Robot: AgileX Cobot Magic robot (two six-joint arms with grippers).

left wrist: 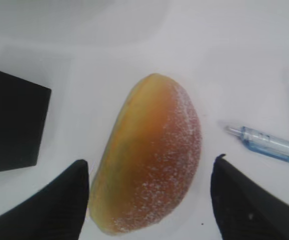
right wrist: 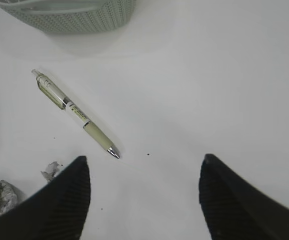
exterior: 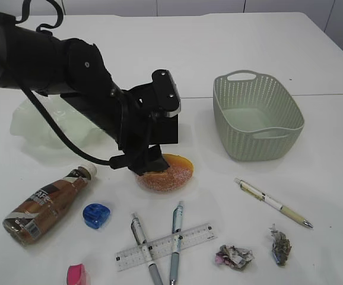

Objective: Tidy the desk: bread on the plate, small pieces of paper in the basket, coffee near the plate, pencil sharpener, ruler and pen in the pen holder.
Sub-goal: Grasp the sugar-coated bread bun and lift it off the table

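Observation:
The sugar-dusted bread (exterior: 170,171) (left wrist: 157,125) lies on the table in front of the black pen holder (exterior: 167,128) (left wrist: 9,125). My left gripper (exterior: 143,166) (left wrist: 150,160) is open and still above it, with neither finger down beside the bread. The pale plate (exterior: 38,124) is at the left, behind the arm. The coffee bottle (exterior: 45,202) lies on its side. A blue pencil sharpener (exterior: 96,215), the ruler (exterior: 165,244) and two pens (exterior: 176,234) lie in front. My right gripper (right wrist: 144,157) is open and empty above bare table, near a third pen (right wrist: 74,112) (exterior: 272,202).
The green basket (exterior: 257,116) (right wrist: 69,17) stands at the back right. Two crumpled paper pieces (exterior: 235,256) (exterior: 280,245) lie at the front right. A pink object (exterior: 76,275) sits at the front edge. The left arm hides part of the plate.

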